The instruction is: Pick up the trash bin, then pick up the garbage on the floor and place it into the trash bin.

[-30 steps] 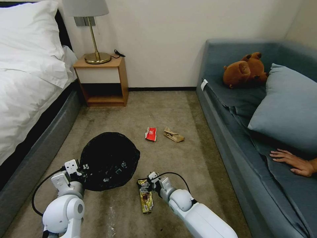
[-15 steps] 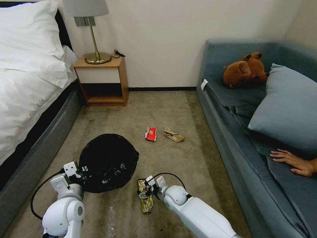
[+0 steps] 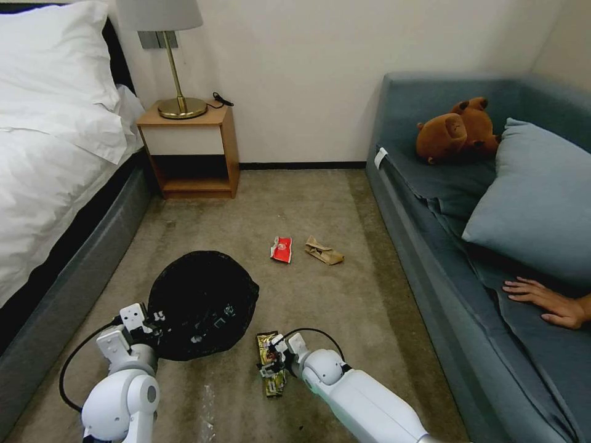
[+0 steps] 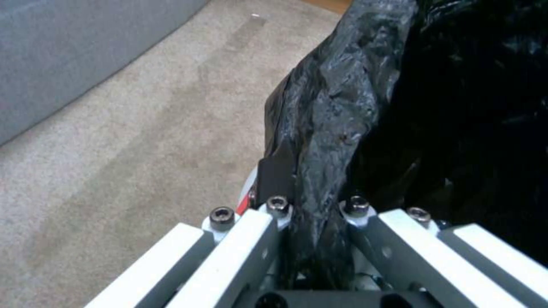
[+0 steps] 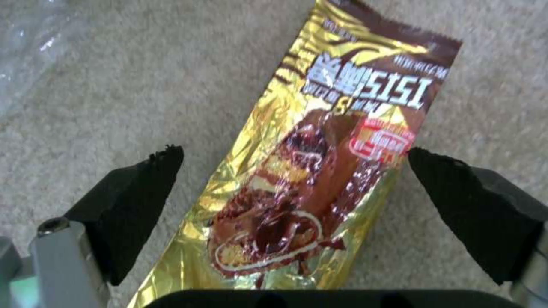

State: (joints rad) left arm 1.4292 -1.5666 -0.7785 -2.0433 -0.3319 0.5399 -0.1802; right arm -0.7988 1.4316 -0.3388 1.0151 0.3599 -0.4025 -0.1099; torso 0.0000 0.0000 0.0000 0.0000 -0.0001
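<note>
Left gripper pinching the left rim of the trash bin, fingers pressed together on the crinkled black bag with a fold of the plastic squeezed between them. Bin held up off the carpet at the left, between the bed and the litter, mouth open to the head camera.

Right gripper low over the long gold-brown snack wrapper, spread wide. Black fingertips one on each side of the wrapper, apart from it on the one side, very near its edge on the other; wrapper flat on the carpet, not gripped. In the head view, wrapper just beside the bin, on its right.

Farther on the floor, red-white wrapper and crumpled brown paper bag, near each other, well apart from both grippers.

A person's hand flat on the sofa at the right, fingers spread, touching only the cushion.
</note>
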